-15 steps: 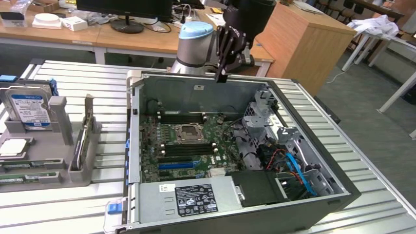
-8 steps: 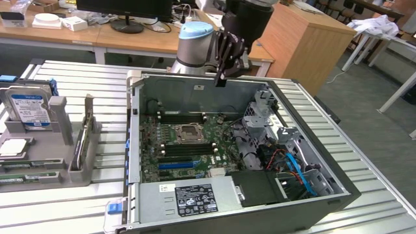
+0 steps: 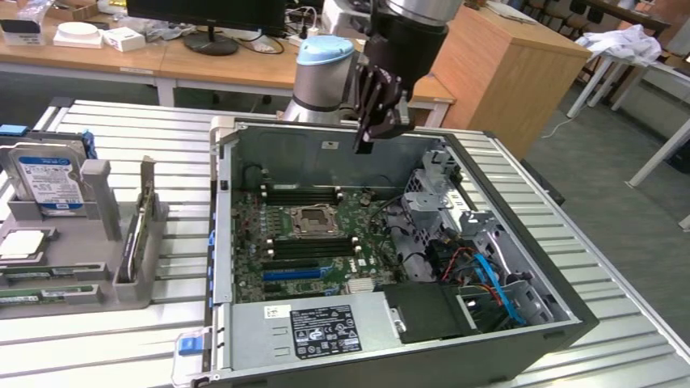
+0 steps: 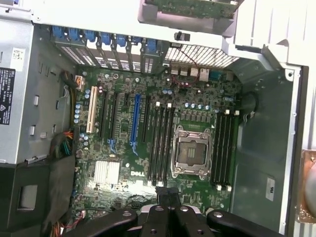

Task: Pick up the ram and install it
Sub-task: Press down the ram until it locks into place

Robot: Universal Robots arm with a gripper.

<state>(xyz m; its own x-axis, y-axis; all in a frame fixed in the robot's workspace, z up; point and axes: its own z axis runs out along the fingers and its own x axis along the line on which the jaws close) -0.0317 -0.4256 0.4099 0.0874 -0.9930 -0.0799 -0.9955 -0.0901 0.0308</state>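
Claw [image 3: 367,139]: hangs over the open case, fingers drawn together on nothing.
Below: motherboard [image 4: 143,148] with bare CPU socket [image 3: 313,217] and RAM slots [image 3: 313,246] on both sides.
Case [image 3: 561,319]: lies open on a slatted table [image 3: 97,339].
Exterior view's left: grey rack [image 3: 97,242] holding a hard drive [image 3: 48,182].

Black gripper [image 4: 168,197] over green Dell motherboard [image 4: 148,148] inside open grey metal computer case [image 4: 256,148], fingers closed on nothing. Empty silver CPU socket [image 4: 191,152] between two banks of black memory slots [image 4: 162,143]. Long blue expansion slot [image 4: 135,118] beside white slot [image 4: 90,109].
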